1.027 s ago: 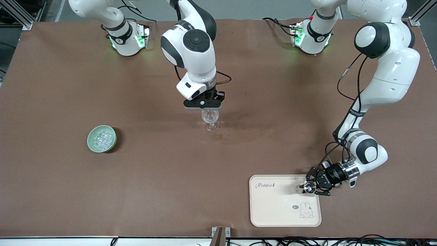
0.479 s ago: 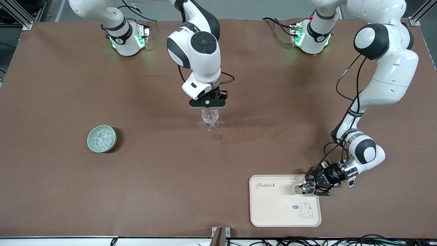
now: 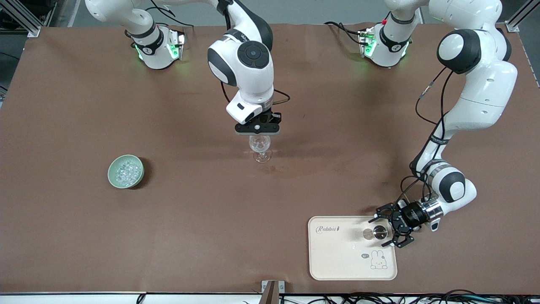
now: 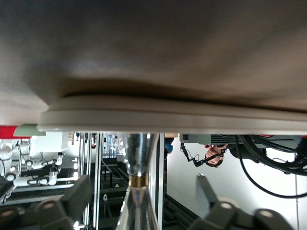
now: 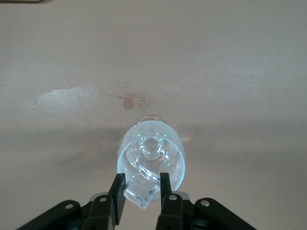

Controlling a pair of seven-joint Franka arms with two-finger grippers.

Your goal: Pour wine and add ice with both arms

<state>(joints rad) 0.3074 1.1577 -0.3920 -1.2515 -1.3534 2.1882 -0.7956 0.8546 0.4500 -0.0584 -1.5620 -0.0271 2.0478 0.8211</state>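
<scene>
A clear wine glass [image 3: 260, 146] stands mid-table; no wine can be made out in it. My right gripper [image 3: 258, 135] hangs just above its rim, shut on one clear ice cube [image 5: 142, 190] over the glass bowl [image 5: 160, 146]; in the right wrist view the gripper [image 5: 141, 181] shows this. A green bowl [image 3: 125, 171] holds the heap of ice toward the right arm's end. My left gripper [image 3: 387, 231] is open around a silvery metal jigger [image 3: 379, 232] standing on the cream tray [image 3: 337, 253]. In the left wrist view the gripper [image 4: 140, 181] straddles the jigger [image 4: 137, 158] with gaps at both fingers.
A wet stain [image 3: 272, 169] marks the brown table just nearer the front camera than the glass. The tray [image 4: 168, 115] lies close to the table's front edge, toward the left arm's end.
My left gripper has opened and let go of the jigger, which now stands on the tray. My right gripper has shifted slightly toward the left arm's end, over the glass.
</scene>
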